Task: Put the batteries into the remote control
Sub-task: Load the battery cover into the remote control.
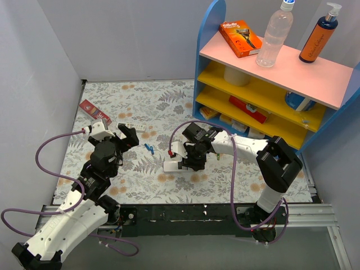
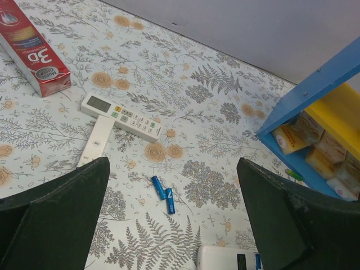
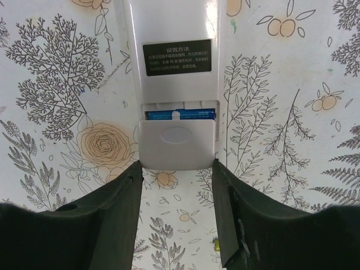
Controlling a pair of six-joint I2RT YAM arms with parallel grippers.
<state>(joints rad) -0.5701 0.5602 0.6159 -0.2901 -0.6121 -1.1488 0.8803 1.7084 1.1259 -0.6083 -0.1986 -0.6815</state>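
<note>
The remote control (image 1: 170, 165) lies back-up on the floral mat, and its near corner shows in the left wrist view (image 2: 225, 259). In the right wrist view its back (image 3: 171, 34) has a black label, and blue batteries (image 3: 180, 115) sit in the recess. The grey battery cover (image 3: 177, 143) is partly slid over them. My right gripper (image 1: 188, 159) (image 3: 175, 169) holds the cover's lower corners between its fingertips. Two loose blue batteries (image 1: 149, 148) (image 2: 163, 194) lie left of the remote. My left gripper (image 1: 128, 136) (image 2: 171, 169) is open and empty above them.
A thinner white remote with a crosswise piece (image 2: 121, 116) (image 1: 132, 127) and a red box (image 2: 34, 50) (image 1: 94, 111) lie at the far left. A green battery (image 2: 293, 174) lies by the blue and yellow shelf unit (image 1: 270, 84) at the right.
</note>
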